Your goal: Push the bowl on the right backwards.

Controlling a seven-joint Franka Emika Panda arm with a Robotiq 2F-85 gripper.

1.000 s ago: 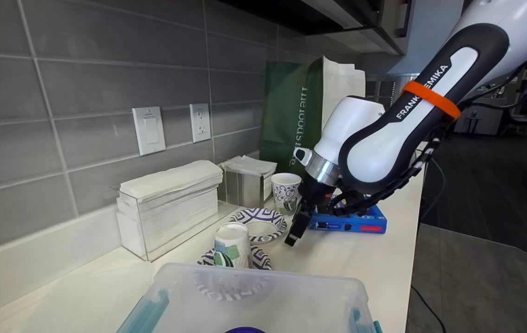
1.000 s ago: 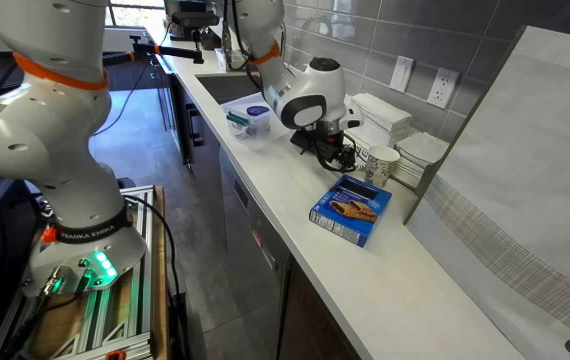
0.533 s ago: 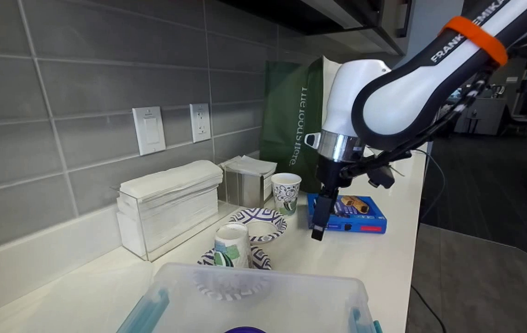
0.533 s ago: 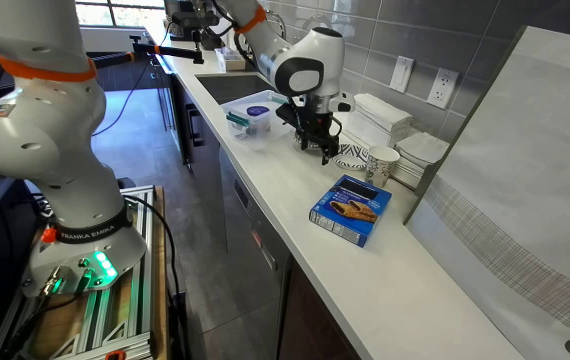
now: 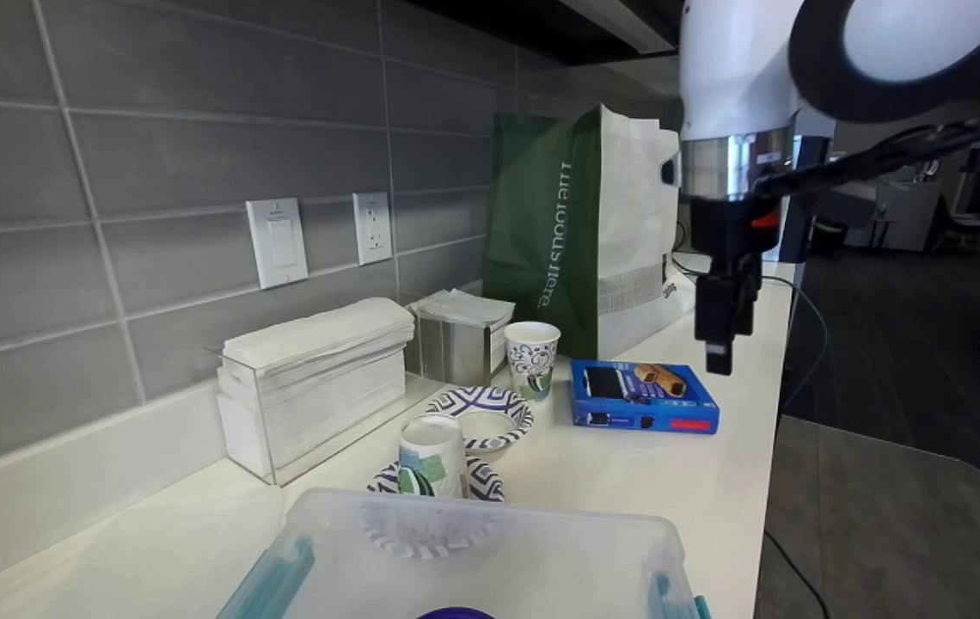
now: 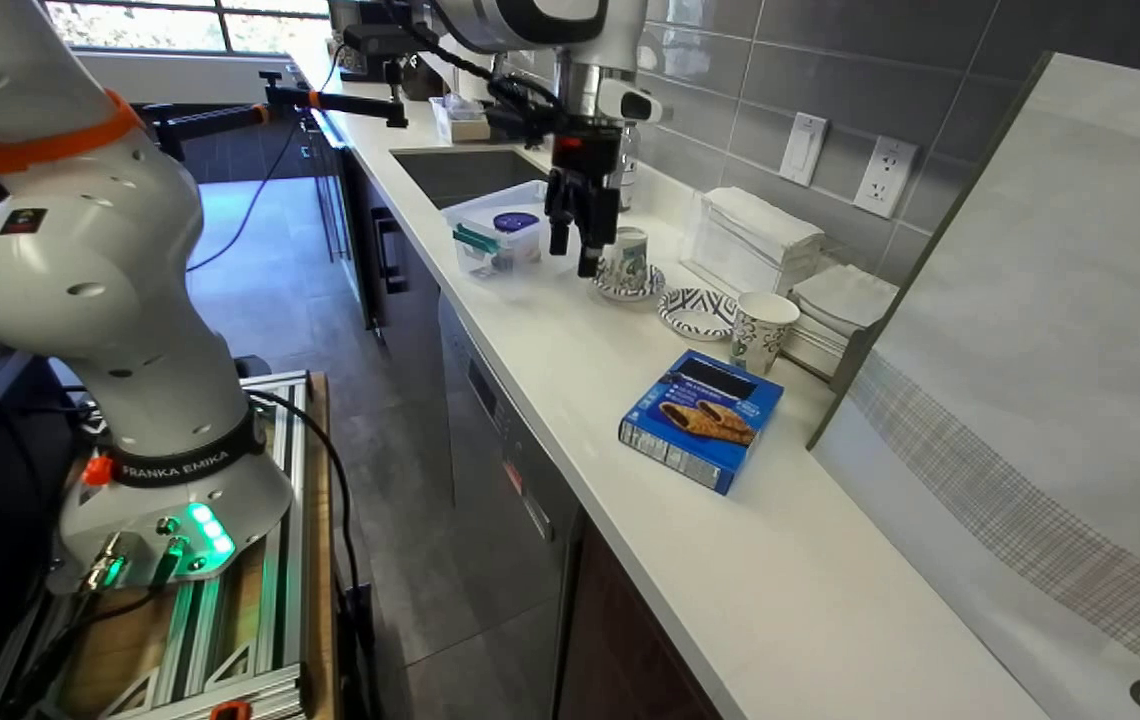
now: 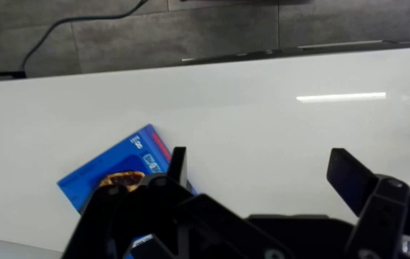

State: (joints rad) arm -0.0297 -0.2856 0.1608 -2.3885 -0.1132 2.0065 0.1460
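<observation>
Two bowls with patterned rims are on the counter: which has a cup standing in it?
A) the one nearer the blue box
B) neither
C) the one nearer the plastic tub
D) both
C: in both exterior views, the blue-and-green-marked cup stands within the rim of the tub-side bowl, while the swirl-patterned cup stands beside the box-side bowl, not in it.

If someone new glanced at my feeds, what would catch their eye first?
Probably the vivid blue box, lying flat on the white counter. Next, the black gripper, open above that counter and holding nothing. Then the blue-patterned bowl beside an upright paper cup, nearer the tiled wall.
</observation>
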